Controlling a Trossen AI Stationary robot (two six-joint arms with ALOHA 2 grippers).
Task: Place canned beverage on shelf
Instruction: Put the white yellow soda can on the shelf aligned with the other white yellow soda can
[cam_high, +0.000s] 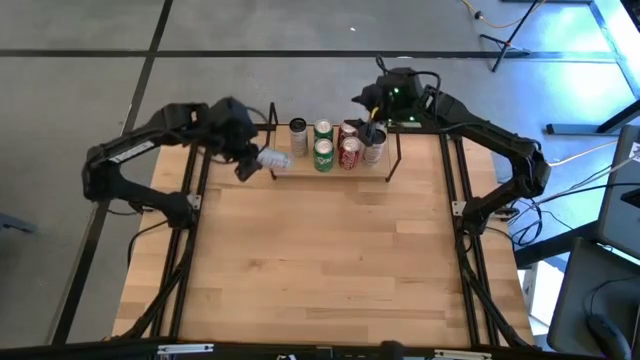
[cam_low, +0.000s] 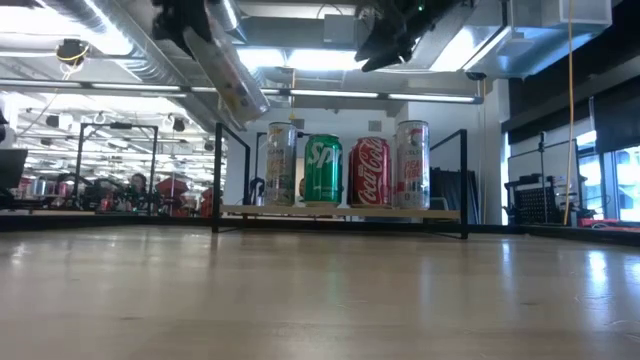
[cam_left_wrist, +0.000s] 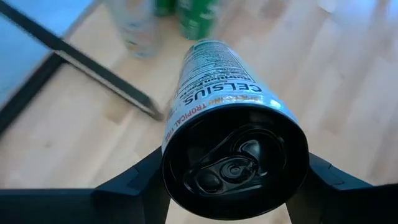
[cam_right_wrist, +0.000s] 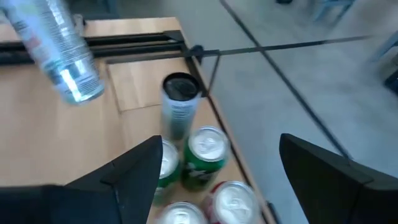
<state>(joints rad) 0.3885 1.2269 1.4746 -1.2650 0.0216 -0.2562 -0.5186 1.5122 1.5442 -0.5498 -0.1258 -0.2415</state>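
My left gripper (cam_high: 252, 160) is shut on a slim silver Celsius can (cam_high: 272, 158), held tilted in the air above the shelf's left end; the can also shows in the low view (cam_low: 232, 75) and the right wrist view (cam_right_wrist: 59, 46). The shelf (cam_high: 385, 165), a black rod rack on a wooden board, stands at the table's far edge with several upright cans: a slim black-topped one (cam_high: 298, 135), green ones (cam_high: 323, 155), red ones (cam_high: 349, 152) and a white one (cam_high: 374, 148). My right gripper (cam_high: 368, 112) hangs open and empty above the shelf's far right part. My left gripper pinches the can between its two fingers (cam_left_wrist: 140, 180) on opposite sides of the wall just below the black lid end (cam_left_wrist: 169, 149). The fingers come from the table's left, slanting down. The can is lifted clear, with its bottom end reaching forward and down toward the shelf.
The shelf's upright end frame (cam_low: 217, 175) stands just below the held can. The wide wooden table top (cam_high: 320, 260) lies bare in front of the shelf. The arms' black frames (cam_high: 190, 200) run along both table sides.
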